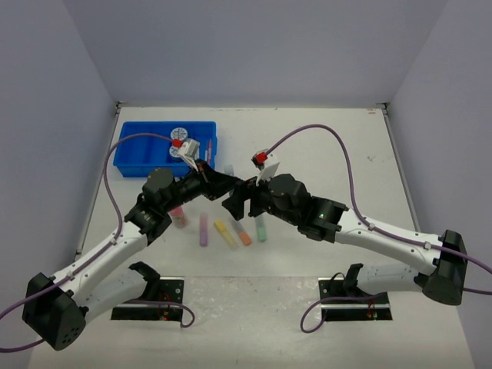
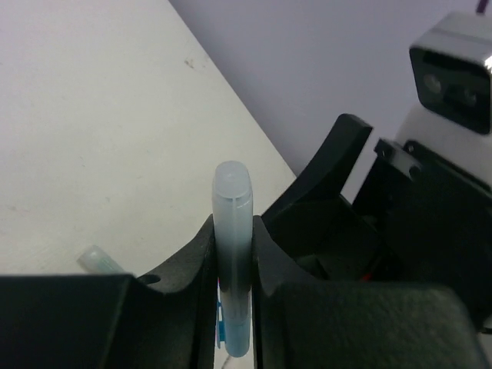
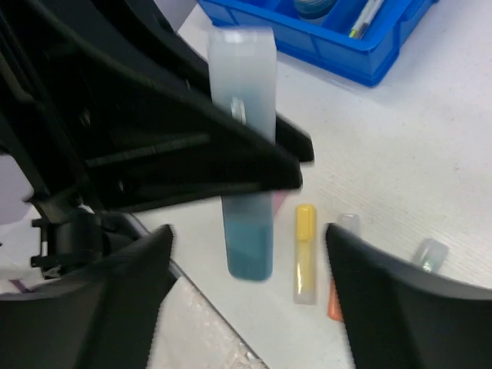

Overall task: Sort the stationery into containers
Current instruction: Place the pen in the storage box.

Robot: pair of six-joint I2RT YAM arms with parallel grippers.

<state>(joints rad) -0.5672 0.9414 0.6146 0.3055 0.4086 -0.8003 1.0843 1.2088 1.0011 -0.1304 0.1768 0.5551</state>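
I'm pinching blue marker (image 2: 232,201) in left claw (image 2: 234,247); right claw (image 3: 246,240) is hanging spread. Tubs (image 1: 180,134) are sitting in tray (image 1: 129,170); other markers (image 1: 225,233) are lying outside.

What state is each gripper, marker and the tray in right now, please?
Left gripper: shut on blue marker.
Right gripper: open, empty.
Blue marker: gripped by left gripper.
Purple marker: lying on table.
Yellow marker: lying on table.
Orange marker: lying on table.
Green marker: lying on table.
Tray: partly filled.

No readable text, it seems.
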